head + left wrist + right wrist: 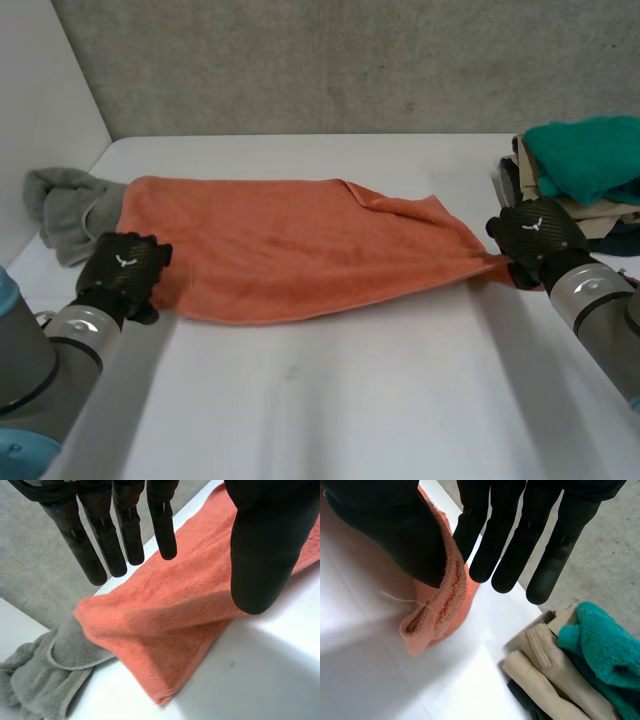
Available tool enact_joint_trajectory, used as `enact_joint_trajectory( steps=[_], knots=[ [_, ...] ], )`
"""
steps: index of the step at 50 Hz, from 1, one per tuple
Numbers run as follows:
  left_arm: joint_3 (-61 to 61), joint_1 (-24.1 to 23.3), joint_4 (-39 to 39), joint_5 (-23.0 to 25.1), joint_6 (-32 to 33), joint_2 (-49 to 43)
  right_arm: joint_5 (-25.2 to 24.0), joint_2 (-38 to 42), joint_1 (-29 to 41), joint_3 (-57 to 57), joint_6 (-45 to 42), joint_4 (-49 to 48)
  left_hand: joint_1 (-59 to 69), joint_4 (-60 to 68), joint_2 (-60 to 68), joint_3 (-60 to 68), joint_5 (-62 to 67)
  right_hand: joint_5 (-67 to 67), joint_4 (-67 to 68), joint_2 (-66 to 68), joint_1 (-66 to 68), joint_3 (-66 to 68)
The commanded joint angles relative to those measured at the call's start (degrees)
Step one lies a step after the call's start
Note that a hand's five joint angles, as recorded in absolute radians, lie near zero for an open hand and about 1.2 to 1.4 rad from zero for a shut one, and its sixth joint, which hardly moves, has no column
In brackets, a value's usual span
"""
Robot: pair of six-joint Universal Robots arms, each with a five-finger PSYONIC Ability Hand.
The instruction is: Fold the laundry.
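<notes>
Left hand (122, 270) sits at the near left corner of the orange towel (300, 250). Its fingers (125, 535) are straight and spread above the cloth, with the thumb apart from them, and it holds nothing. Right hand (535, 238) is at the towel's opposite end, where the near right corner is drawn out to a point. Its wrist view shows that corner pinched between the thumb and the straight fingers, with the loose tip curling below the thumb. The towel lies spread across the middle of the white surface (350, 400), its long side running from one hand to the other. A crumpled grey cloth (62, 212) touches the towel's left end. Near the right hand, a pile stands at the surface's right edge, with a teal towel (588, 155) on top of beige garments (547, 662).
</notes>
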Motion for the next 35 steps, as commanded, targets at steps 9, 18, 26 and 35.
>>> enact_joint_trajectory(
  steps=[9,18,26,35],
  knots=[
    [-1.7,13.4,-6.5,17.6,0.0,2.0,-0.3,2.6,-1.7,-1.2,0.0,-0.1,3.8,4.4,3.9,3.9,4.5,13.5,11.4,12.6,15.7,12.2],
    [3.8,14.7,-2.2,20.0,0.3,-5.9,-0.5,3.1,-1.6,-0.6,0.2,-0.1,9.2,9.8,9.3,9.2,9.9,13.5,11.4,12.6,15.7,12.2],
    [8.0,16.2,-1.9,20.4,6.2,-11.6,-0.6,3.3,-1.8,-0.4,0.0,-0.1,12.2,12.8,12.3,12.3,12.9,13.5,11.4,12.6,15.7,12.2],
    [8.5,15.5,-2.4,20.0,13.5,-14.6,-0.3,4.0,-1.6,-0.4,0.0,-0.1,12.2,12.8,12.3,12.3,12.9,13.5,11.4,12.6,15.7,12.2]
  ],
)
